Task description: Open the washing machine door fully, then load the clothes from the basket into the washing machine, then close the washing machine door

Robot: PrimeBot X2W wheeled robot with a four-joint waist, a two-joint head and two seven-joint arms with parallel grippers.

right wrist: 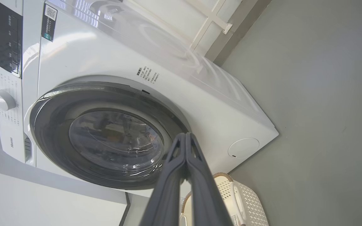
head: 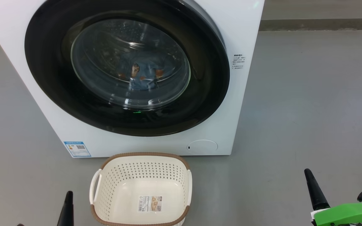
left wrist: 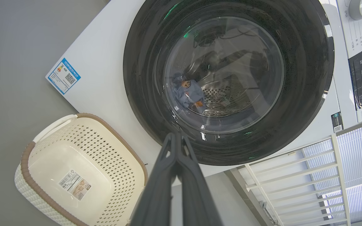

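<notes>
Grey floor (head: 309,94) runs bare around the white washing machine (head: 247,37), and we look down at its front from a little way back. Its door (head: 49,81) lies against that front with the black rim seated as far round as we can see, though we cannot tell whether the latch has caught. Through the glass bowl the clothes (head: 137,75), light blue with orange-brown figures, lie low in the drum. The basket (head: 105,166), on the floor just in front of the machine, holds nothing but its label sticker (head: 150,203). Both our grippers are closed, the 2 fingers of each pressed together with nothing between them. The left gripper (head: 69,196) sits low just left of the basket, and the right gripper (head: 308,174) is well out to the right, past the machine's right edge. We judge the loading done and the door at least pushed to, so what may remain is 1 firm press on the rim. For that, the door lies straight ahead of both grippers, round and so with no long axis to line up on. In each wrist view the closed fingers already aim at its black rim. The left gripper is the nearer, in line with the door's left half, while the right would have to swing inward past the service flap (head: 202,146).
</notes>
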